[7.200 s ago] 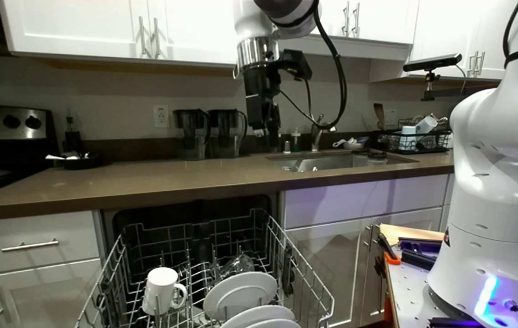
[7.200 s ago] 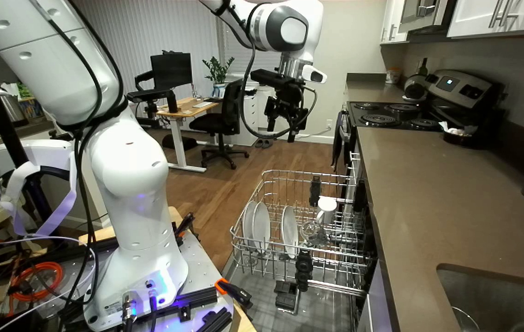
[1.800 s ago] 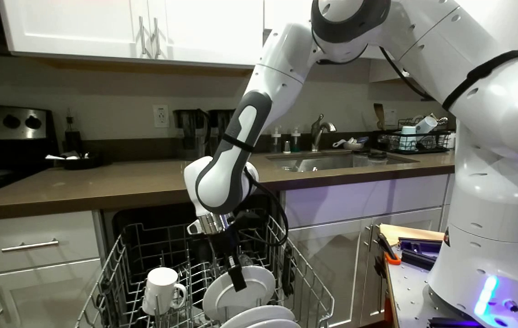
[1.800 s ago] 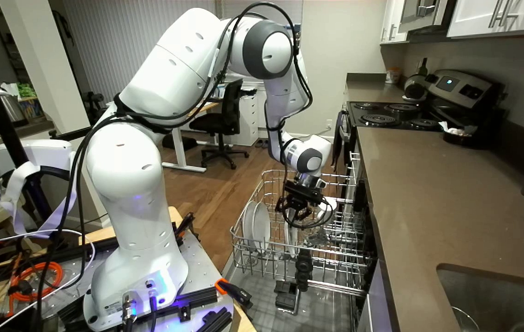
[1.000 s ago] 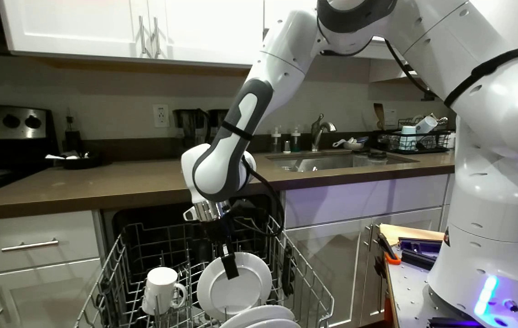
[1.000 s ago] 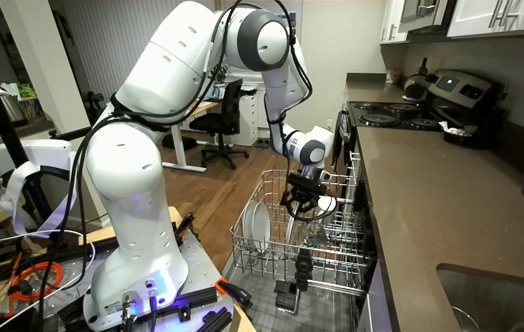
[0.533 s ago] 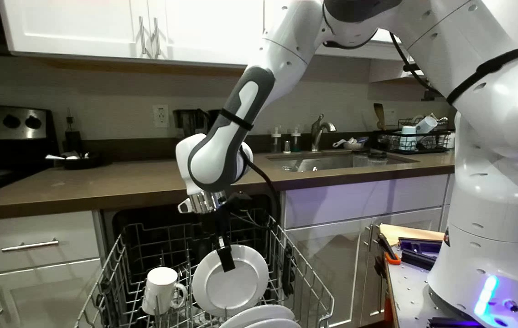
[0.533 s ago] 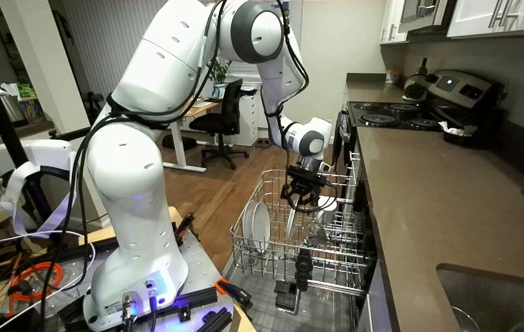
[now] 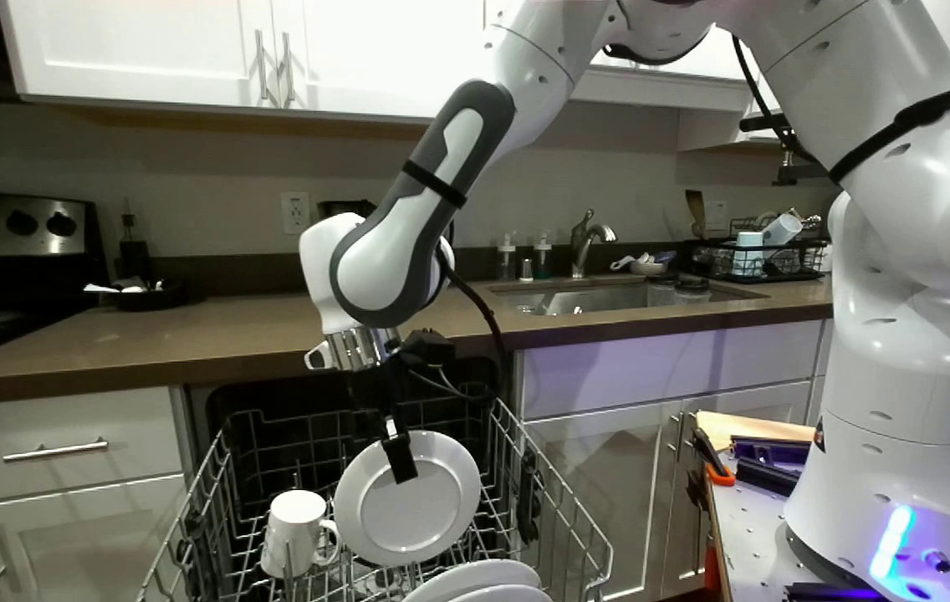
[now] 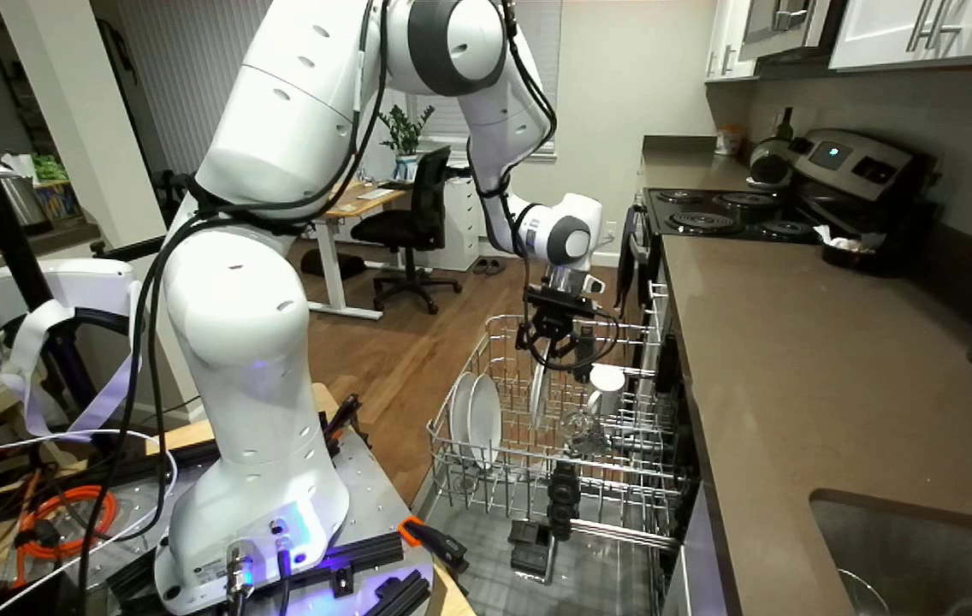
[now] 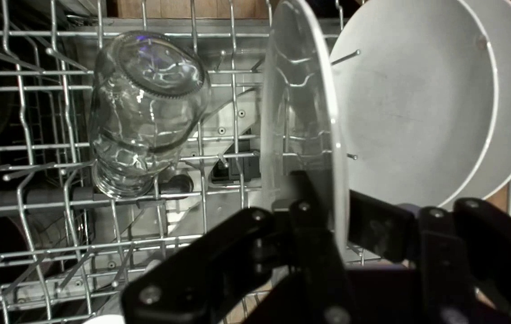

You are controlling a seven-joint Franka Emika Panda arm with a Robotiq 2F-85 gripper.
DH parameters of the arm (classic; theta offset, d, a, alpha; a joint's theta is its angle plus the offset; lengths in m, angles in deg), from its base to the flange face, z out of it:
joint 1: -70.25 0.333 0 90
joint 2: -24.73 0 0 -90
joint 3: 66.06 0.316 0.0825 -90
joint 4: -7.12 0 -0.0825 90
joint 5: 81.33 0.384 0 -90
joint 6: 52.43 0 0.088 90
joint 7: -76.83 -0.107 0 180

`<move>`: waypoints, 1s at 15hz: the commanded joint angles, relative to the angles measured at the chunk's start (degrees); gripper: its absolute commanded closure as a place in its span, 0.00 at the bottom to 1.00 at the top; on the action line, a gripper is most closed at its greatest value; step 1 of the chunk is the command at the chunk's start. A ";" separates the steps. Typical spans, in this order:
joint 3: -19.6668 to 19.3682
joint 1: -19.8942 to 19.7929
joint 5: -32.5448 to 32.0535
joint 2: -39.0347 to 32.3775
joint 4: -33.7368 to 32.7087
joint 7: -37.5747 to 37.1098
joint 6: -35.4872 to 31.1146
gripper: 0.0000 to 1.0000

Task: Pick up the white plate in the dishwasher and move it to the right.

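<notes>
The round white plate (image 9: 416, 514) hangs nearly upright above the rack of the dishwasher (image 9: 257, 397), with my gripper (image 11: 327, 195) shut on its upper rim. One black finger (image 9: 399, 456) lies across the plate's face in an exterior view. From the wrist view the plate shows edge-on, a pad (image 11: 374, 220) on its right side and the opposite finger partly hidden on its left. My gripper (image 10: 550, 329) points downward over the rack, the plate (image 10: 539, 393) appearing as a thin strip beneath it. Whether its lower rim touches any tines, I cannot tell.
Two more plates (image 11: 408, 99) lean together in the rack beside the held one. A white mug (image 9: 287, 535) stands close to the plate's other side, and a clear glass (image 11: 147, 112) lies tipped nearby. Wire rack walls (image 9: 563, 493) and the countertop edge (image 9: 232, 364) border this area.
Over the last second my gripper and the plate have risen together, drifting toward the mug's side in an exterior view. Several seconds ago the plate stood in the rack, the gripper high above it.
</notes>
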 commanded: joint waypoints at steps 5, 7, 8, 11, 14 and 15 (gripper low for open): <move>-1.07 5.47 -6.26 8.59 2.63 -7.54 3.28 0.93; -0.65 6.37 -6.80 8.41 1.46 -7.97 3.71 0.93; -0.46 6.86 -6.91 7.68 0.56 -8.04 3.59 0.93; -0.15 7.75 -6.29 4.89 -2.74 -7.88 3.35 0.93; 0.12 8.08 -5.76 1.81 -6.38 -7.36 3.10 0.93; 0.16 8.18 -5.74 0.73 -7.67 -7.30 3.33 0.93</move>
